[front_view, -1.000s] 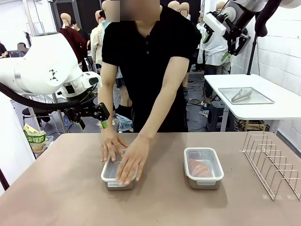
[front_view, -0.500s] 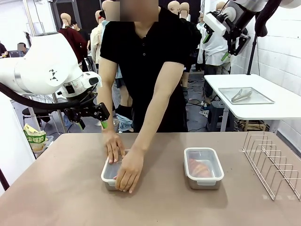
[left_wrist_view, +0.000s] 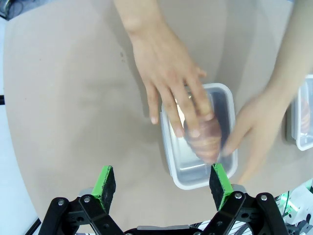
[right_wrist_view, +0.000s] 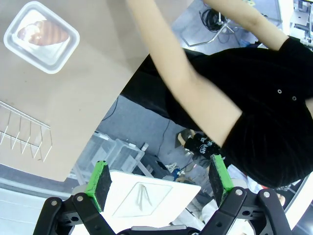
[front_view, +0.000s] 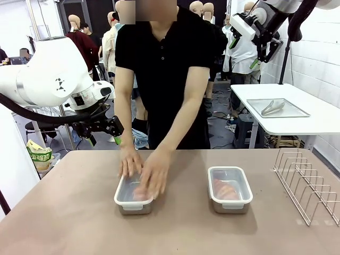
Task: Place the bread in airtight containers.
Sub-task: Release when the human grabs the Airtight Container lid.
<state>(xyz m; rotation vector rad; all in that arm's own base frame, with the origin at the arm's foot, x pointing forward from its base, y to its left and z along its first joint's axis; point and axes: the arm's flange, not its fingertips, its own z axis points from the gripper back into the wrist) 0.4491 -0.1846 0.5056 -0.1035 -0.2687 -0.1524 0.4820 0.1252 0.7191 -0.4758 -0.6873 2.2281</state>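
Two lidded tins stand well apart on the table (front_view: 74, 212). Left tin (front_view: 133, 195) holds one roll (left_wrist_view: 204, 142); the person's hands (front_view: 154, 174) press its lid. Right tin (front_view: 229, 189) holds one roll (right_wrist_view: 42, 33), lid on. Left gripper (left_wrist_view: 161, 183) and right gripper (right_wrist_view: 157, 178) are both spread, empty, raised above the table.

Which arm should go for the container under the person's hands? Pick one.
Left, probably. The left gripper hovers open well above the table, off to the side of that container, while the right gripper is raised high, far from the table.
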